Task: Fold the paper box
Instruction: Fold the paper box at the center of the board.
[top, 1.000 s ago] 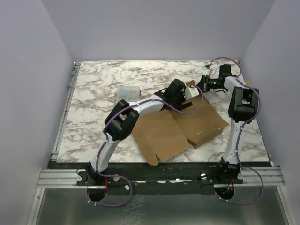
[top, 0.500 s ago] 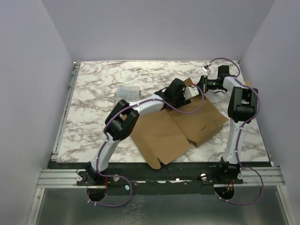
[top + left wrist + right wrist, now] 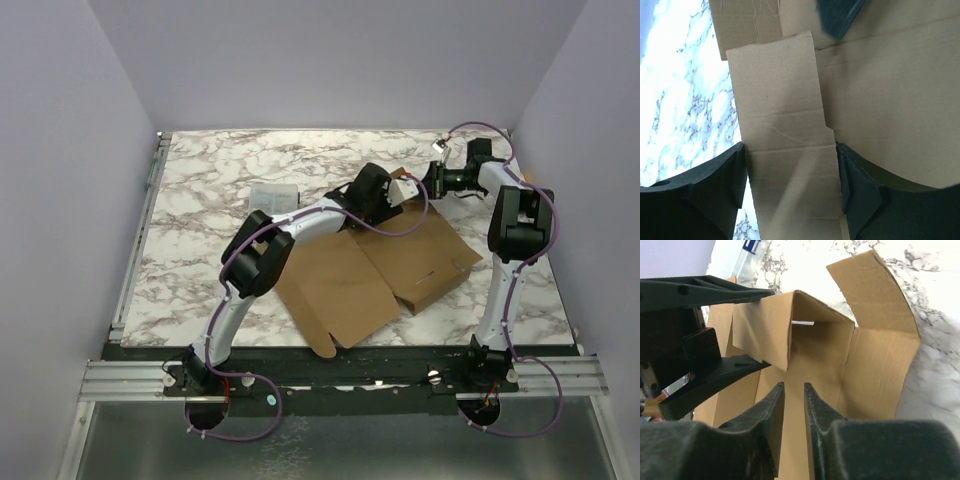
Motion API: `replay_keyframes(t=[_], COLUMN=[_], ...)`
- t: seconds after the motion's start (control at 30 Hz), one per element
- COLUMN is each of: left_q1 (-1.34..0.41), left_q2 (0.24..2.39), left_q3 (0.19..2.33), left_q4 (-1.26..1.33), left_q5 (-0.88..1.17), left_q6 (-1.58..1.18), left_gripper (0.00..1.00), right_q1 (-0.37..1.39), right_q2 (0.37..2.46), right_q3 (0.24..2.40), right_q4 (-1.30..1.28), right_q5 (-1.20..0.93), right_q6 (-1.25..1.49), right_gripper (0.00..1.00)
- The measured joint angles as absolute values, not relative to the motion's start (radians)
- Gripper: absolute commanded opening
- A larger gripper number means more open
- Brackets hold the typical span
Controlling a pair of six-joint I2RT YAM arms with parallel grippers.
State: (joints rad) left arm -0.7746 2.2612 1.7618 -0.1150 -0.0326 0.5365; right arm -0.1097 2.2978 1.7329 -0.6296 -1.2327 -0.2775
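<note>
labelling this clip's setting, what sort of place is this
Probably a robotics lab work cell, not a home: plain lilac walls box in a marble-patterned table, and two arms are bolted to a metal rail at its near edge, working on a paper box.

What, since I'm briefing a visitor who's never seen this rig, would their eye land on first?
The brown paper box, half-folded, sprawls across the centre-right of the marble table. Both arms reach to its far edge: the left jaws straddle a flap, and the right jaws stand narrowly apart facing a raised corner. A small clear case sits apart, far left.
</note>
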Motion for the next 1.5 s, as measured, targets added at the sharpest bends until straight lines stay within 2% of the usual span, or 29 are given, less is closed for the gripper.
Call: replay_keyframes(t=[0.13,0.3,0.43,0.63,0.73,0.8,1.1,1.5], left_q1=[-0.739,-0.69,-0.657,-0.616,-0.599,-0.591,-0.568,-0.549], left_q2=[2.261,2.253,2.239,2.233,2.233,2.233,2.251,2.284], left_q3=[1.762,1.762,1.762,1.771,1.781,1.792,1.888,1.893], left_q4=[-0.115,-0.116,-0.117,-0.122,-0.123,-0.131,-0.136,-0.136], left_q5=[0.032,0.128,0.205,0.326,0.38,0.411,0.57,0.668], left_q6=[0.479,0.407,0.355,0.282,0.252,0.233,0.127,0.081], left_gripper=[0.31,0.31,0.31,0.3,0.3,0.3,0.29,0.29], right_q1=[-0.135,-0.167,-0.174,-0.174,-0.174,-0.174,-0.173,-0.166], right_q2=[2.224,2.135,2.149,2.226,2.238,2.236,2.183,2.252], right_q3=[1.712,1.697,1.697,1.697,1.697,1.697,1.682,1.946], right_q4=[-0.636,-0.622,-0.623,-0.642,-0.661,-0.661,-0.638,-0.631], right_q5=[-1.181,-1.083,-0.996,-0.923,-0.931,-0.958,-1.046,-1.158], right_q6=[-0.307,-0.329,-0.34,-0.354,-0.362,-0.37,-0.354,-0.329], right_gripper=[0.37,0.59,0.66,0.65,0.51,0.5,0.61,0.64])
